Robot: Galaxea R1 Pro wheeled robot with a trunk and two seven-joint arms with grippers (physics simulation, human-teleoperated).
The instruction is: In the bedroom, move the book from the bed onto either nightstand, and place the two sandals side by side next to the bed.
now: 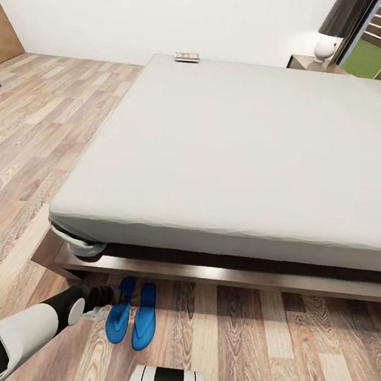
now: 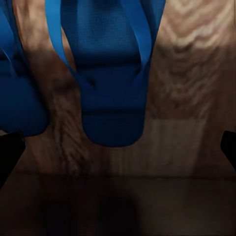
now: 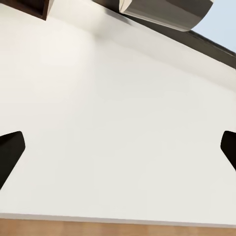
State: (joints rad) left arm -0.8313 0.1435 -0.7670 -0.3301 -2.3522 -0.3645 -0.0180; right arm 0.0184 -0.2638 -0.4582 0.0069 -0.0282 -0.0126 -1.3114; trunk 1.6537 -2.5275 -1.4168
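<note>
both sandals [image 1: 132, 315] lie side by side near the bed [image 1: 235, 160]; left fingers [image 2: 9, 155] and right fingers [image 3: 10, 152] spread apart, empty

I see the two flat blue sandals [image 1: 132, 314] side by side on the floor before the large grey-mattressed bed [image 1: 242, 155]; the small thin book [image 1: 187, 57] lies at its far edge.

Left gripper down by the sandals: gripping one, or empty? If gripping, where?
Empty. In the left wrist view the left gripper is open, fingertips wide apart, with both sandals lying flat on the floor beyond them. Right gripper is open too, holding nothing.
</note>
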